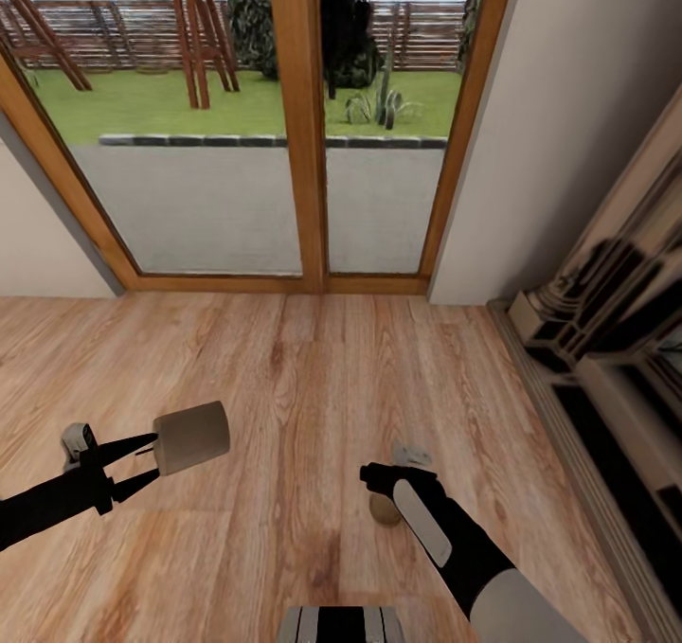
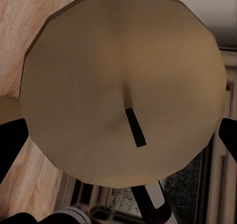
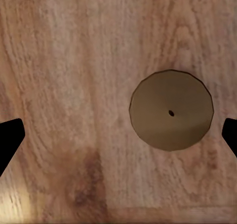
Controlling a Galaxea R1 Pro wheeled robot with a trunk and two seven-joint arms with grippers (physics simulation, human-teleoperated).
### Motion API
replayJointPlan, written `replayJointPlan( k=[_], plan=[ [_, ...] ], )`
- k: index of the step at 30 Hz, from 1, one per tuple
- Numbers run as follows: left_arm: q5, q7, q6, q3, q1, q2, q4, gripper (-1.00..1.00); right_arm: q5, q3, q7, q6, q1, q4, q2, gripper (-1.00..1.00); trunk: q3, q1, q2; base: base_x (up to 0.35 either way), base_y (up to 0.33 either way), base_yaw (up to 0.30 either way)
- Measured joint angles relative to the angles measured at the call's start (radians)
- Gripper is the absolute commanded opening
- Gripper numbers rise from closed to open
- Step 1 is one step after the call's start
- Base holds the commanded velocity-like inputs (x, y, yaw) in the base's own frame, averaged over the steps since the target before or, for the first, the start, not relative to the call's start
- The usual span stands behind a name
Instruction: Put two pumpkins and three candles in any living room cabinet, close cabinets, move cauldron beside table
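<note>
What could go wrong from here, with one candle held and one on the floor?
1. The left gripper holds its candle only by one end, so it may slip out in transit.
2. The right gripper is open above the floor candle, which sits off-centre toward one finger; closing now could knock it away.
3. It's half hidden under the right arm in the head view.

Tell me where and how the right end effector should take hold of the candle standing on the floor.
Grip the candle across its round side wall, coming straight down from above. It stands upright on the wood floor, flat top up, and the right end effector hangs open above it, though off-centre; shifting until the fingers straddle it probably comes first.
</note>
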Motion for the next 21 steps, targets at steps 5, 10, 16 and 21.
replayJointPlan(
  k=[5,10,16,21],
  plan=[
    [0.0,0.0,0.0,0.0,0.0,-0.001,-0.001,-1.0,-0.001,0.0,0.001,-0.013,-0.007,0.044,-0.001,1.0,-0.019,0.002,-0.001,0.0,0.0,0.0],
    [0.001,-0.001,0.0,0.0,0.003,-0.001,-0.002,-1.0,-0.001,0.0,0.001,-0.033,-0.01,0.064,-0.001,1.0,-0.039,0.005,-0.002,0.0,0.0,0.0],
    [0.001,-0.002,0.0,0.0,0.004,-0.001,-0.003,-1.0,-0.001,0.0,0.001,-0.037,-0.01,0.07,-0.001,1.0,-0.062,0.007,-0.004,0.0,0.0,0.0],
    [0.001,-0.002,0.0,0.0,0.005,-0.002,-0.003,-1.0,-0.001,0.0,0.001,-0.037,-0.01,0.071,-0.001,1.0,-0.081,0.009,-0.005,0.0,0.0,0.0]
  ],
)
